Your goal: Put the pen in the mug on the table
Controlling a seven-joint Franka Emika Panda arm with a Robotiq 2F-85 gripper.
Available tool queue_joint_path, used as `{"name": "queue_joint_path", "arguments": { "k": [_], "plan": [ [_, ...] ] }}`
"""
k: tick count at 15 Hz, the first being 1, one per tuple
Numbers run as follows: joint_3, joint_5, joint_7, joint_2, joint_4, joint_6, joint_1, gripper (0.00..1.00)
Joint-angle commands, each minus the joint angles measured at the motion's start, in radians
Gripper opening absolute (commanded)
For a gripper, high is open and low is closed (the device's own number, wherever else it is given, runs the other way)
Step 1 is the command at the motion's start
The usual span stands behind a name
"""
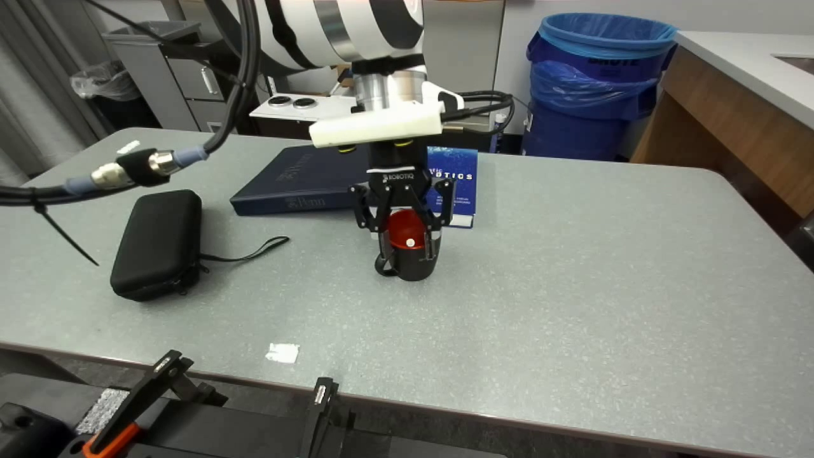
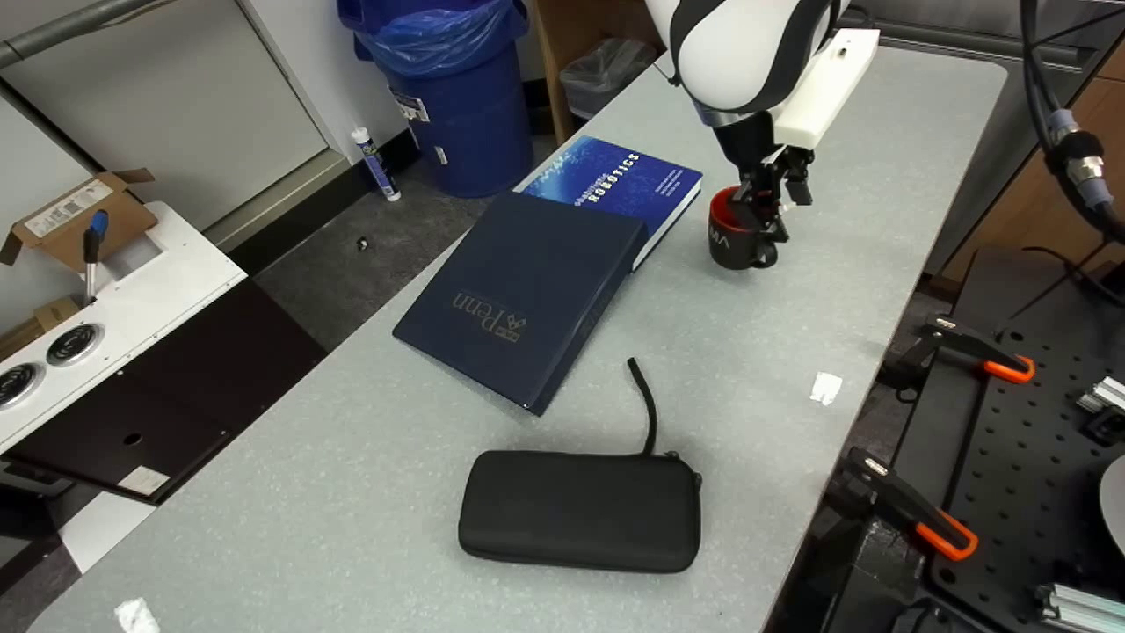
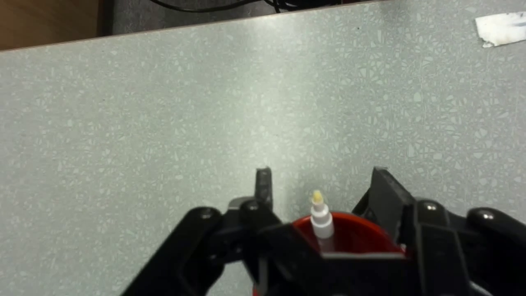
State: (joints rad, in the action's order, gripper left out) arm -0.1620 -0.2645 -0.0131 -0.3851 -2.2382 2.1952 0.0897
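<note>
So the pen (image 3: 322, 224) is in the mug (image 1: 414, 264), tip up at the rim, between the fingers of the gripper (image 1: 409, 249), which are spread apart. Wrist view gets the yellowish tip, while in an exterior view the pen (image 1: 410, 242) is just a pale dot. Gripper hides part of the mug, robotics book (image 2: 620, 180) is nearby, black case (image 2: 580, 510) well apart
</note>
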Motion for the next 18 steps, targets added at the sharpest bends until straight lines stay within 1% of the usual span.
{"name": "queue_joint_path", "arguments": {
  "k": [1,5,6,9,11,13,15,18],
  "plan": [
    [-0.002,-0.007,-0.011,-0.028,0.036,-0.010,0.005,0.34],
    [-0.005,-0.008,-0.007,-0.012,0.034,-0.025,0.006,0.03],
    [-0.006,-0.010,-0.007,-0.006,0.030,-0.023,0.005,0.00],
    [-0.009,-0.015,-0.010,0.011,0.024,-0.030,0.002,0.03],
    [-0.011,-0.027,-0.015,0.051,0.001,-0.024,-0.004,0.02],
    [-0.007,-0.032,-0.006,0.129,-0.049,-0.001,-0.006,0.03],
    [0.002,-0.047,0.000,0.240,-0.129,0.040,-0.015,0.03],
    [0.035,-0.078,0.016,0.410,-0.254,0.084,-0.031,0.03]
  ]
}}
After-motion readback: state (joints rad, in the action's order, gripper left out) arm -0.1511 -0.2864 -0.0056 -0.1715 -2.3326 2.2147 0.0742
